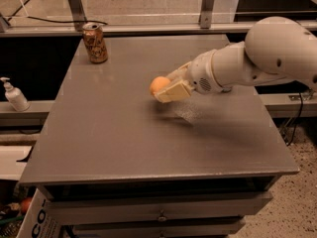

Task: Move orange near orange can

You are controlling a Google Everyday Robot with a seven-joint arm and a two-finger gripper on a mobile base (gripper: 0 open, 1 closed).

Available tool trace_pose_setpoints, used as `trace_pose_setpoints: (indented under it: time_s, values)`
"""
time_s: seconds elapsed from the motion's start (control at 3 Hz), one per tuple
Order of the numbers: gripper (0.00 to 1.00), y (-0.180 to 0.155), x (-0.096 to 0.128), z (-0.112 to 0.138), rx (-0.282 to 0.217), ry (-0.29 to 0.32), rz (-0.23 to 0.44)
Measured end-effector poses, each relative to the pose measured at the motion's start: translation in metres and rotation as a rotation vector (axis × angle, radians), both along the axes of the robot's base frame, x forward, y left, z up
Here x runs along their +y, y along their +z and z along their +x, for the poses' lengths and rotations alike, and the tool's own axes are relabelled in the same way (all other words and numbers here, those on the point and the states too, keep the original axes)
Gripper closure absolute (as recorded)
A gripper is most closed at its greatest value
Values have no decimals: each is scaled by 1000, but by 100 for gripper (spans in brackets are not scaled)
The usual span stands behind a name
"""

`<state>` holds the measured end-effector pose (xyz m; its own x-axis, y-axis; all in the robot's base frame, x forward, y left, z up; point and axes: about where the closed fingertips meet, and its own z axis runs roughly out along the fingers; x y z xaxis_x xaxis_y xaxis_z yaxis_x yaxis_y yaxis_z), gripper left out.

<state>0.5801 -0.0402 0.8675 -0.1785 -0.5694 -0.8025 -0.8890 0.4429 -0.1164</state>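
The orange [159,85] is a small yellow-orange fruit held between the pale fingers [173,91] of my gripper [166,87], a little above the middle of the grey table [124,133]. The gripper is shut on the orange and its white arm reaches in from the right. The orange can [95,43], orange-brown with pale markings and a silver top, stands upright at the table's far left corner, well to the left of and beyond the orange.
A white pump bottle [14,95] stands on a ledge left of the table. Metal posts and a rail run along the far edge. Drawers sit under the table's front edge. A cardboard box [37,217] is at the lower left.
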Motion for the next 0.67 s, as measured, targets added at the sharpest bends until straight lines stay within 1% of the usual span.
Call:
trace_pose_setpoints:
  time_s: [0.33, 0.67]
  values:
    - [100, -5, 13, 50, -19, -53, 28]
    - [100, -9, 30, 90, -29, -79, 41]
